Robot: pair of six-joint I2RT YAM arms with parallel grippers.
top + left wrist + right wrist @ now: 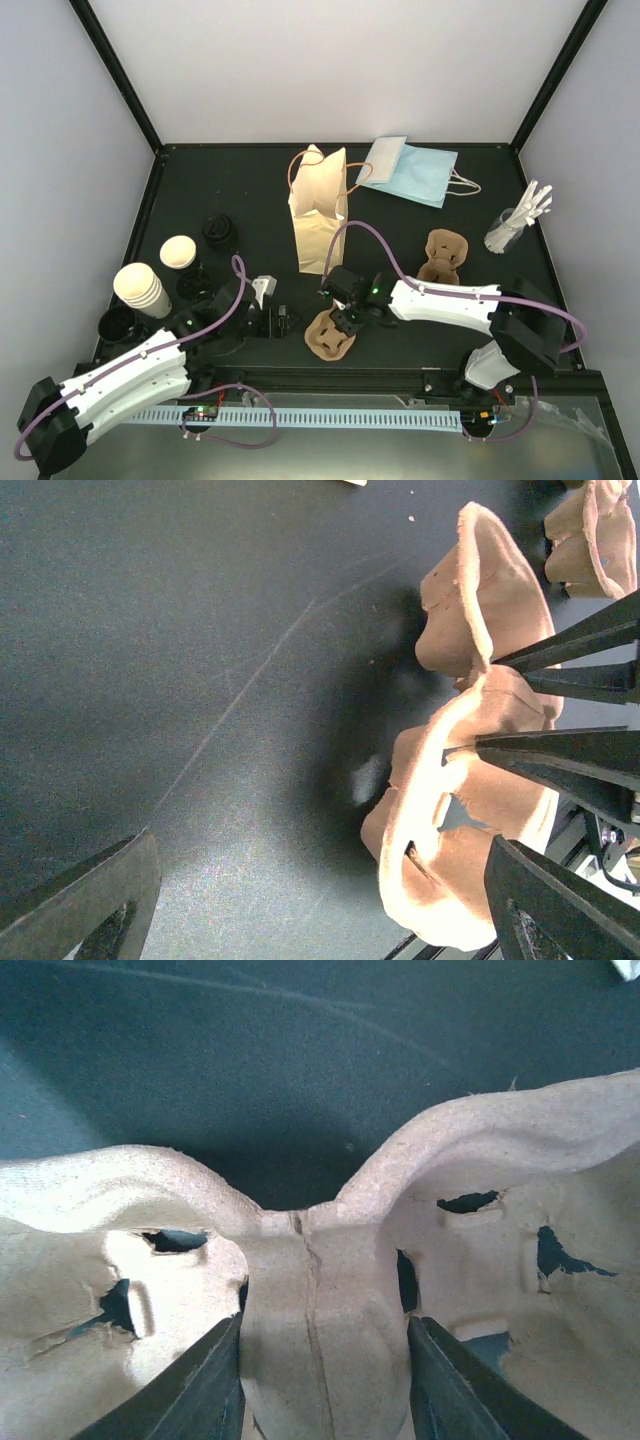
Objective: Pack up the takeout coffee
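Note:
A brown moulded-pulp cup carrier [330,336] lies near the table's front edge, and it also fills the right wrist view [320,1290]. My right gripper [342,318] comes down on it from above. Its two dark fingers [200,1390] press the carrier's central ridge from both sides. My left gripper [277,320] hovers just left of the carrier, open wide with only bare table [200,680] between its fingers; the carrier [470,810] is at its right. A round black lid [220,232] sits back left; I cannot tell if it tops the takeout coffee. The tan paper bag [318,210] stands upright behind.
A stack of lidless cream cups [140,288] and a single cup [178,252] stand at the left. A second carrier [443,255] sits right of centre, a blue bag [410,170] lies at the back, and a glass of white utensils [515,225] stands far right.

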